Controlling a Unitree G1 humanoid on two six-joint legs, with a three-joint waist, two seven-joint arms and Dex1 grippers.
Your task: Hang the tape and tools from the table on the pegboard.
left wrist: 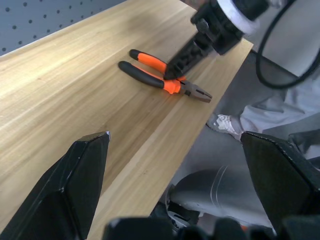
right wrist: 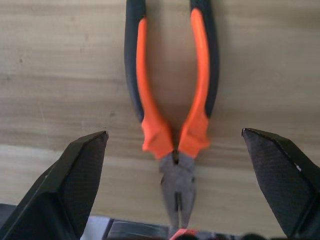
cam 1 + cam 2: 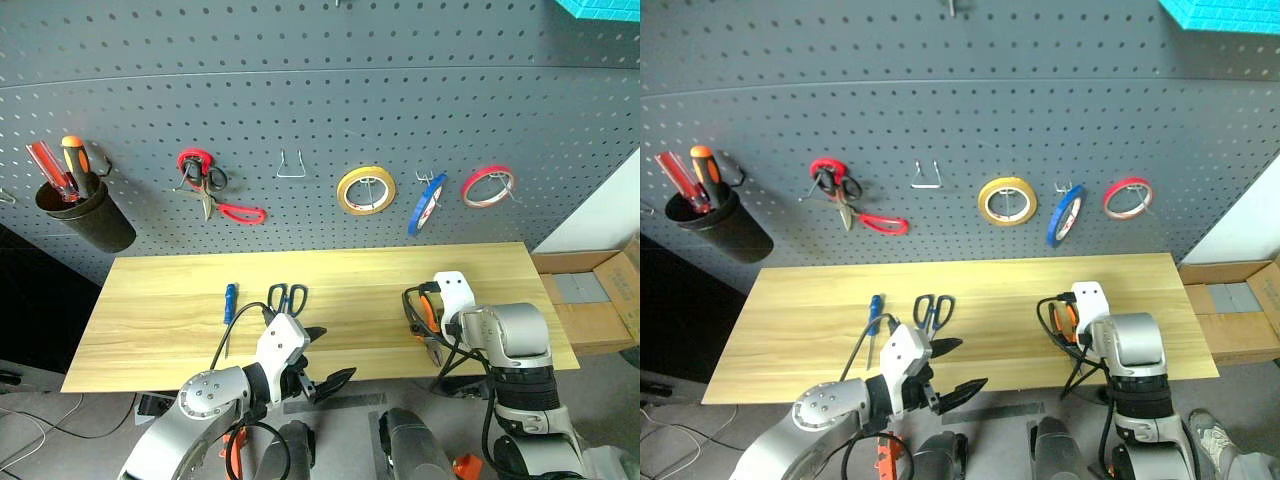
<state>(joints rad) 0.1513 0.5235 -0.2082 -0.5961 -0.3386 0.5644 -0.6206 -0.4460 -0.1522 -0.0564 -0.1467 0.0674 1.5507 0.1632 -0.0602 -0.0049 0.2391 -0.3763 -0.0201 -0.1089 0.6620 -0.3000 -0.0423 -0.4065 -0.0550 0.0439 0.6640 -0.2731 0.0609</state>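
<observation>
The blue tape (image 3: 427,203) hangs on a hook of the dark grey pegboard (image 3: 300,90), between a yellow roll and a red one. On the wooden table (image 3: 160,330) lie a blue-handled screwdriver (image 3: 230,300), dark-blue-handled scissors (image 3: 287,297) and orange-and-black pliers (image 2: 150,115) at the right. My right gripper (image 2: 174,132) points down over the pliers, open, its fingers straddling the joint without touching. My left gripper (image 3: 330,357) is open and empty at the table's front edge, just in front of the scissors.
A black cup (image 3: 85,215) with red and orange screwdrivers hangs at the pegboard's left. Red-handled scissors (image 3: 222,200), a bare metal hook (image 3: 291,165), yellow tape (image 3: 365,190) and red tape (image 3: 488,186) hang along it. Cardboard boxes (image 3: 600,300) stand right of the table.
</observation>
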